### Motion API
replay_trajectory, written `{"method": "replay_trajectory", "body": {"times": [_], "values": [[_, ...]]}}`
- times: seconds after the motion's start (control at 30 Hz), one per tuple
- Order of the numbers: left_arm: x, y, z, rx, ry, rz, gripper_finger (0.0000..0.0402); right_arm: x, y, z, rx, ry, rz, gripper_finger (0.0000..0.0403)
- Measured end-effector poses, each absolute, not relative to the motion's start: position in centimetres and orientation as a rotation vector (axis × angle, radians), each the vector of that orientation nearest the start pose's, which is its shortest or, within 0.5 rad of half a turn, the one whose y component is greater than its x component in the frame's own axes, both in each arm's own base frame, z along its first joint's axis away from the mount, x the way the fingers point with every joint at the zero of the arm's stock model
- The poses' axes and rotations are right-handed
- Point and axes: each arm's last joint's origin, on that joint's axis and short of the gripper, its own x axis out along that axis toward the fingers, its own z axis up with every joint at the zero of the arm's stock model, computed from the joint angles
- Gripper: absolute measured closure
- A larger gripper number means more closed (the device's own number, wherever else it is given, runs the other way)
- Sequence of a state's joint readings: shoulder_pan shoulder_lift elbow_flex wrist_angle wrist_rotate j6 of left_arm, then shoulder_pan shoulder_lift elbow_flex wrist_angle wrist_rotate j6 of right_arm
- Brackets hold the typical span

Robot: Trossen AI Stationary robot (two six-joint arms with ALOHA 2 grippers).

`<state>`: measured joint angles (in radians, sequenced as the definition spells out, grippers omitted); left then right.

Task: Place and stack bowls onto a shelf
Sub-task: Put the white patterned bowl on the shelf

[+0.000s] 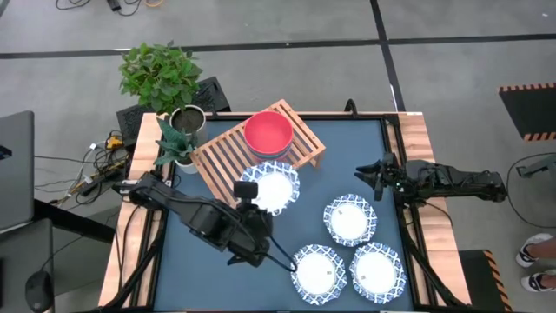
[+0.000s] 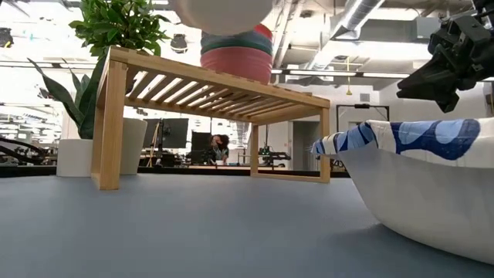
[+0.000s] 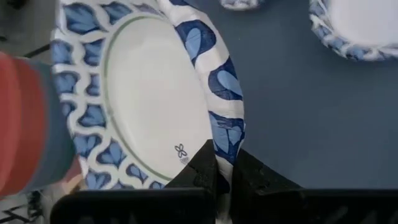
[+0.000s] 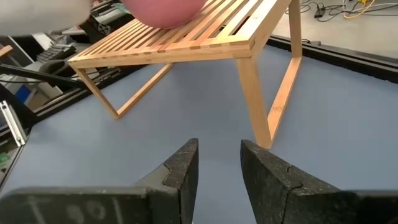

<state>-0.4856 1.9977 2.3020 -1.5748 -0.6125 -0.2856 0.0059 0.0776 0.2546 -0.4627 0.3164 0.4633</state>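
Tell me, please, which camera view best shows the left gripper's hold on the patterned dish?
The left wrist view: the left gripper pinches the patterned dish by its rim. The high view shows it held over the shelf; the low view only its underside; the right wrist view just a white edge.

Dark blue tabletop [image 1: 347,143] beneath the left pincer [image 1: 249,191] and the right pincer [image 1: 369,174]. Well beyond the left pincer, at the table's far corner, a leafy green plant [image 1: 159,74] and a metal pot [image 1: 188,120]; just beside them, a spiky-leaved plant [image 1: 172,143] in a white pot [image 2: 76,158]. Farther out on that side, tangled cables [image 1: 100,161] and a grey laptop [image 1: 16,169]. Well behind the right pincer, on the floor, a person's shoes [image 1: 539,261] and black-and-orange hazard tape [image 1: 528,87].
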Motion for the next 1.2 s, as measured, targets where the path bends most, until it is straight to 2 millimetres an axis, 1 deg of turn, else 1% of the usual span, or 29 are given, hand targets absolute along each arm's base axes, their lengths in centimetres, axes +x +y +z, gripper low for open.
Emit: {"method": "replay_trajectory", "body": {"times": [0.07,0.17,0.23,0.4,0.5,0.57,0.67,0.73,0.93,1.07,1.2], "values": [[33.6,-15.7,38.8,0.412,1.031,0.276,0.04,7.9,-0.9,19.9,0.41,0.205,-0.369,0.0259],[33.7,-15.4,38.2,0.425,1.056,0.282,0.04,7.9,-0.9,19.9,0.41,0.208,-0.369,0.0259],[33.7,-15.1,37.3,0.436,1.098,0.297,0.04,7.9,-0.9,19.9,0.41,0.207,-0.369,0.0259],[34.2,-14.4,34.0,0.434,1.209,0.349,0.04,7.9,-0.9,19.9,0.41,0.207,-0.369,0.0259],[34.4,-13.6,32.5,0.376,1.259,0.403,0.04,7.9,-0.9,19.9,0.41,0.207,-0.369,0.0259],[34.2,-13.2,32.1,0.322,1.284,0.411,0.04,7.9,-0.9,19.9,0.41,0.207,-0.369,0.0259],[33.4,-12.9,32.6,0.258,1.287,0.423,0.04,7.9,-0.9,19.9,0.41,0.207,-0.369,0.0259],[32.5,-12.7,33.2,0.223,1.262,0.442,0.04,7.9,-0.9,19.9,0.41,0.207,-0.369,0.0259],[30.0,-11.8,36.7,0.172,1.112,0.501,0.04,7.9,-0.9,19.9,0.41,0.207,-0.369,0.0259],[29.5,-10.9,37.5,0.17,1.109,0.483,0.04,7.9,-0.9,19.9,0.411,0.207,-0.368,0.0259],[29.6,-10.3,37.5,0.175,1.153,0.436,0.04,7.9,-0.9,19.9,0.411,0.207,-0.368,0.0259]]}}
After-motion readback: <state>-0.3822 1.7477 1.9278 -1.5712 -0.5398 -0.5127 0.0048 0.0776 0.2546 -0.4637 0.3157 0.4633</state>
